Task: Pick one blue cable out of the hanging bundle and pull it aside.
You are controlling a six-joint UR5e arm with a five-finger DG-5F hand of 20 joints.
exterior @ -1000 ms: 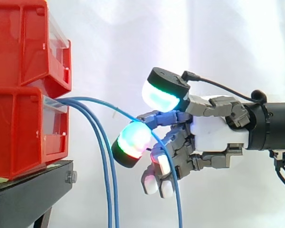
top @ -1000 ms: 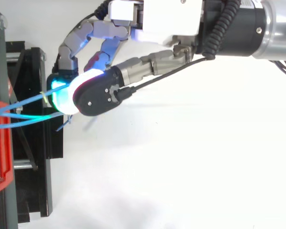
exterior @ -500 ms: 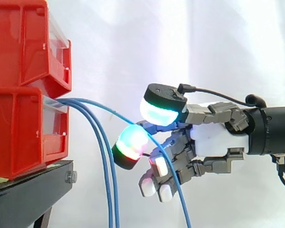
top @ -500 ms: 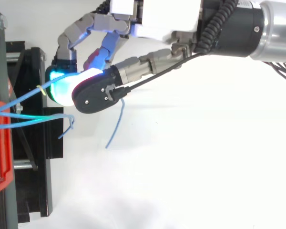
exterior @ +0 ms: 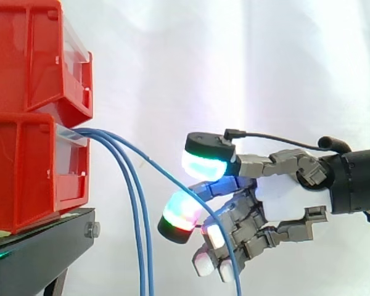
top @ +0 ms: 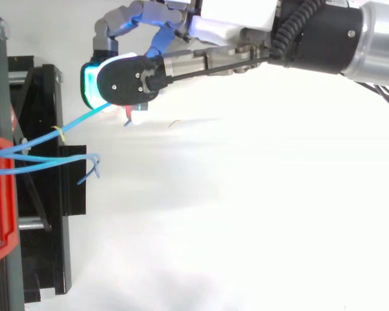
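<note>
Several thin blue cables come out of the lower red bin (exterior: 31,179). One blue cable (exterior: 148,161) arcs away from the others and runs between the curled fingers of my hand (exterior: 283,197), passing under the glowing green-white pad (exterior: 205,165) and hanging down past the lower fingers. The top view has this cable (top: 78,123) stretched from the bin to the hand (top: 181,61), angled off from the rest. The other two cables (exterior: 135,234) hang straight down beside the stand, apart from the hand.
Two red bins are stacked on a black stand (exterior: 37,253) at the left, also seen from above as a black frame (top: 45,97). A white curtain hangs behind. Loose cable ends (top: 87,168) curl near the stand.
The hand has sunk lower in the side view and slid toward the top edge in the top view, dragging the held cable further from the other two. Its free end has swung out of sight.
</note>
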